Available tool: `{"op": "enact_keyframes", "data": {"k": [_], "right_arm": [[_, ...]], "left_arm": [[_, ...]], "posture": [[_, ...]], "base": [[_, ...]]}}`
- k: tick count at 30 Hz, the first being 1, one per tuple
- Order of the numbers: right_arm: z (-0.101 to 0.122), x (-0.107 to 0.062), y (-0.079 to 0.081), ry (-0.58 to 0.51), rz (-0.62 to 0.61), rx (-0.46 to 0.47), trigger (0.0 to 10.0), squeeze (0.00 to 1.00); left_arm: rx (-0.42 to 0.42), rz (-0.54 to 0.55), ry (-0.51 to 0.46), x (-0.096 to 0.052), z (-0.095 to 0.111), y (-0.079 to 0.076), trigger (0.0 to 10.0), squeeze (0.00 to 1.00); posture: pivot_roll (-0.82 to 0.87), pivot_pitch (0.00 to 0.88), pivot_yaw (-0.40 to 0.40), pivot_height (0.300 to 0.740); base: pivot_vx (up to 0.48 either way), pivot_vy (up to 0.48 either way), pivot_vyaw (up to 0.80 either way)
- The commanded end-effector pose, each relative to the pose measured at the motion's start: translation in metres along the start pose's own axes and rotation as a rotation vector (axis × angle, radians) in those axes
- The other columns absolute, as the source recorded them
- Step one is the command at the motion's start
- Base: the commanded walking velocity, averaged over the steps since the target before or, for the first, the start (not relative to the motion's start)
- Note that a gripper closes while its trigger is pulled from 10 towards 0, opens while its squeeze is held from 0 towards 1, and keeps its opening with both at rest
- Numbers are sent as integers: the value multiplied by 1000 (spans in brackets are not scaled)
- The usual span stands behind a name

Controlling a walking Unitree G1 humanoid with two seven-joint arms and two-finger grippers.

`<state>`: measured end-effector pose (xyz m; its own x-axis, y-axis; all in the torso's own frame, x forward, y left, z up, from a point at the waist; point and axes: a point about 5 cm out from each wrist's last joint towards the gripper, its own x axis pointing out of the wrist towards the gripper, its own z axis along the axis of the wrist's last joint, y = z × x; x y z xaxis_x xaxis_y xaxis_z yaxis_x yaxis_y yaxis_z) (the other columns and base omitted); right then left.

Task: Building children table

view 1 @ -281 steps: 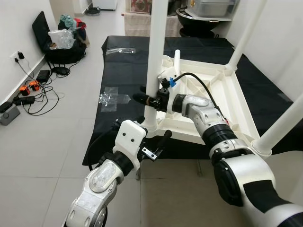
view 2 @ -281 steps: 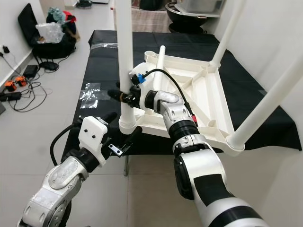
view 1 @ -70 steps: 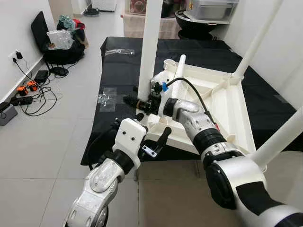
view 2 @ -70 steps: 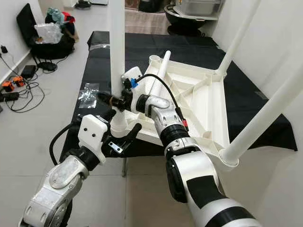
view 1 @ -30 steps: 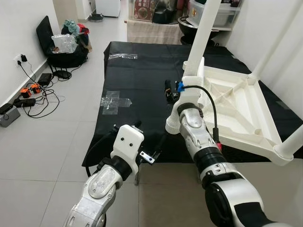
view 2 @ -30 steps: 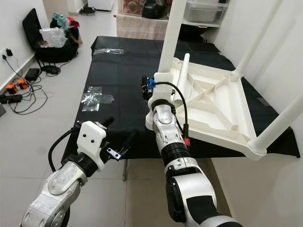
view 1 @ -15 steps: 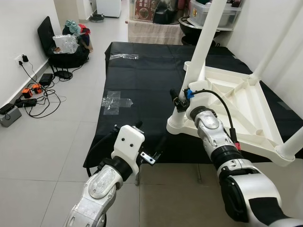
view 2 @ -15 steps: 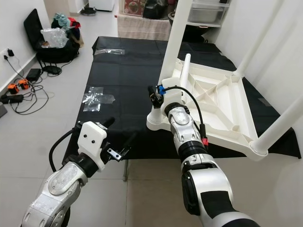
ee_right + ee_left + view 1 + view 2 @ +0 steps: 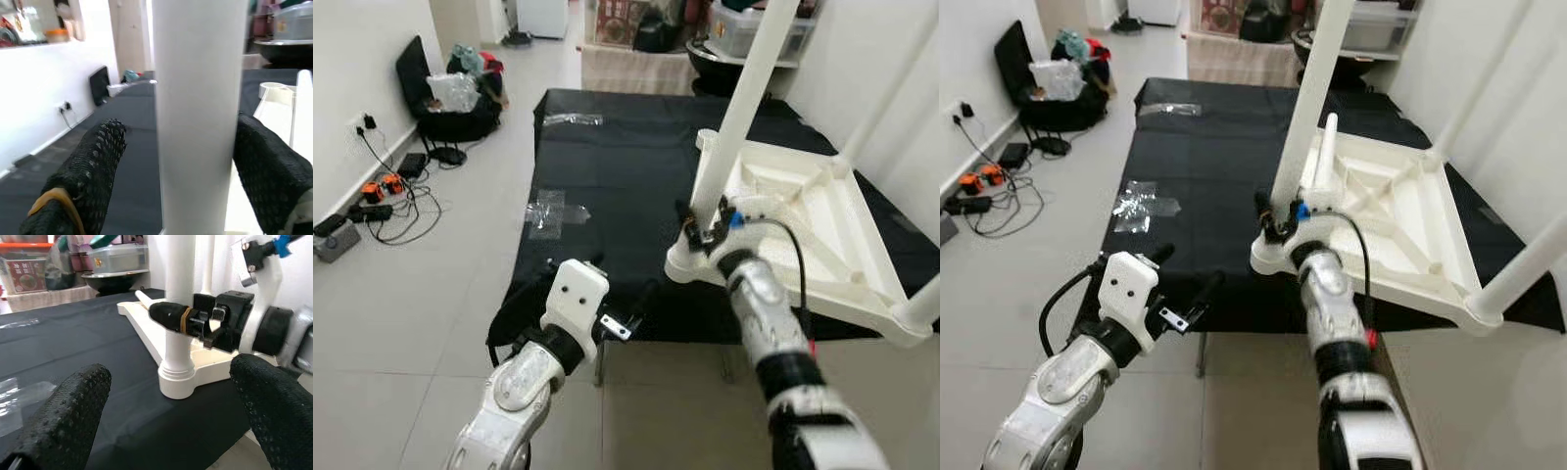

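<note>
My right claw [image 9: 703,227] straddles the near white leg [image 9: 736,119] low down, one finger on each side. That leg stands in the corner socket of the overturned tabletop [image 9: 808,230] on the black bench [image 9: 607,166]. My left claw [image 9: 628,311] hangs released by the bench edge.

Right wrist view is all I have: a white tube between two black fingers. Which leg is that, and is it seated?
Observer: It's the table leg at the near-left corner of the upturned white table; the left wrist view shows its foot in the corner socket.
Operator: Fingers touching it?
Observer: The right gripper straddles the leg just above the socket, fingers on both sides; contact isn't clear.
Operator: Left arm?
Observer: The left gripper is open, hovering over the near edge of the black mat, apart from the table.
</note>
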<state>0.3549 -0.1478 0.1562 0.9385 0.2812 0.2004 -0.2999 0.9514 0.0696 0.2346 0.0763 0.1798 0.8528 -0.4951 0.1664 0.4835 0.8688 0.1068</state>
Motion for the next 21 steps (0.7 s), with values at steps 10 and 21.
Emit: {"op": "enact_keyframes", "data": {"k": [10,21], "right_arm": [[11,-20,3,-67,51,-30,10000,0],[-9,-76,-16,39,-73,-76,10000,0]], "left_arm": [[8,7,10,-1,-4,2,10000,0],[-4,61,77,-9,-19,13,10000,0]], "posture": [[43,4,-91,740],[28,0,-72,740]], "base": [[0,0,0],[0,0,-218]]}}
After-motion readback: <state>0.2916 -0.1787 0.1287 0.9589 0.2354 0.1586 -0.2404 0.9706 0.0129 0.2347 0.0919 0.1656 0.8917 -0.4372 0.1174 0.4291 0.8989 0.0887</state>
